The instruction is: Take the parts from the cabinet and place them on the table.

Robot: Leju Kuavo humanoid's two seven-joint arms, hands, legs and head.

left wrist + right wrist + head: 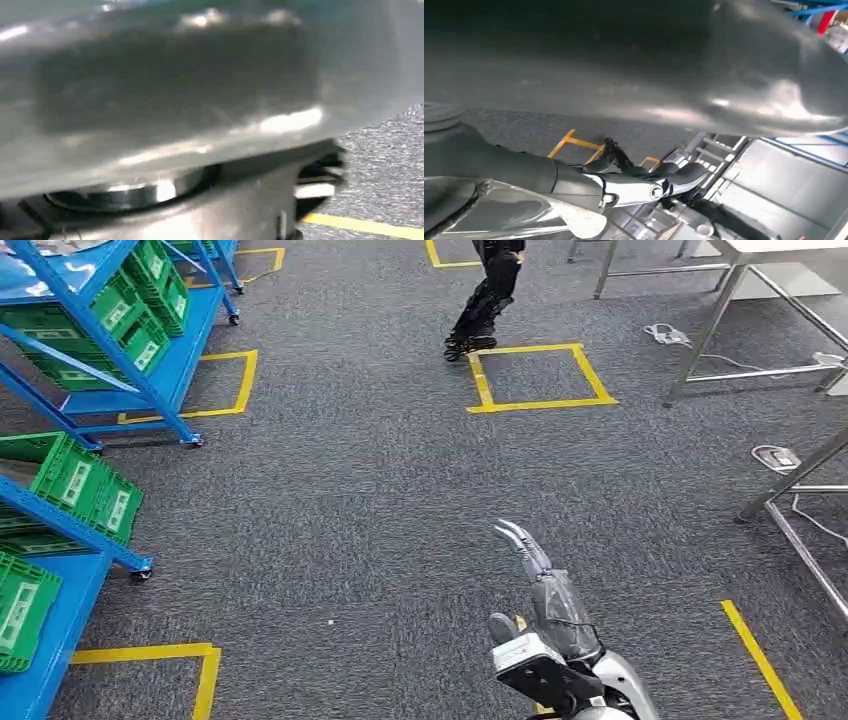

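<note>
My right hand (540, 585) reaches forward low over the grey carpet, fingers stretched out straight and nothing in them. One dark finger (639, 187) with a silver joint also lies extended in the right wrist view. The cabinet is a blue wheeled rack (150, 350) at far left, carrying green bins (140, 300); I cannot make out the parts inside. A second blue rack (60, 520) with green bins (85, 490) stands nearer on the left. The metal-framed table (790, 250) stands at the far right. The left wrist view is a blurred grey surface, and the left hand's fingers cannot be made out.
Yellow tape squares (540, 375) mark the carpet. Another robot's dark legs (485, 305) stand at the far middle. Table legs (800, 480) and white cables (775, 458) lie along the right side. Open carpet stretches between the racks and the tables.
</note>
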